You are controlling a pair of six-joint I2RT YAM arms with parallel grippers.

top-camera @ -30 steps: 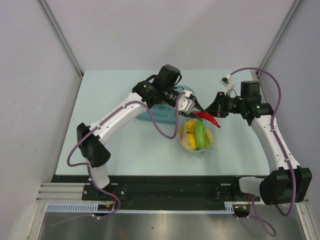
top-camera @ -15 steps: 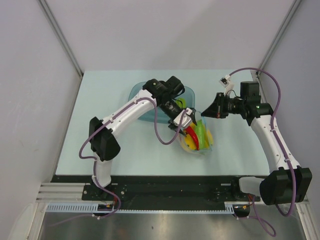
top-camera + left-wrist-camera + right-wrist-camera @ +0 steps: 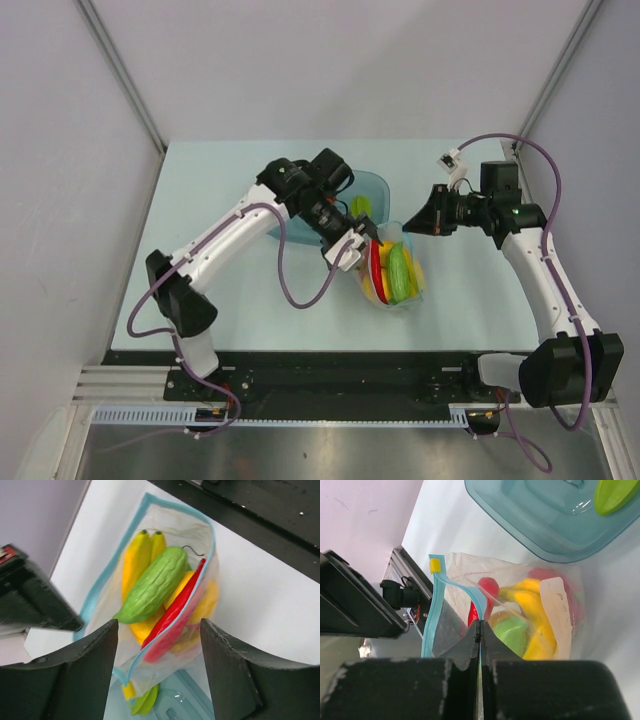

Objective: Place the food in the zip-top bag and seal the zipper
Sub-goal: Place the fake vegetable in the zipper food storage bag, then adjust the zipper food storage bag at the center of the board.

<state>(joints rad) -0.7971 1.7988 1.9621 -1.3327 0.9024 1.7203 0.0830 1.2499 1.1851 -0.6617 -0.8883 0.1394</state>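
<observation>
Bag's place: the zip-top bag lies on the table between the two arms, just beside the blue-green tray.
Contents: a banana, a green vegetable and a red chili are inside; the chili leans along one wall, near the mouth.
Outside: one green starfruit rests in the tray.
Handling: I judge the pouch to be thin, floppy and slippery, so its mouth will sag if nobody holds it. The toys look light and hard, and could slide out.
Where to hold: the zipper, the stiffer strip at the mouth.
Right arm: it reaches inward, low. The right gripper is pressed together on the bag's mouth edge and holds it up.
Left arm: it reaches over the tray with the wrist bent down. The left gripper hangs above the mouth with its jaws wide apart, holding nothing.
</observation>
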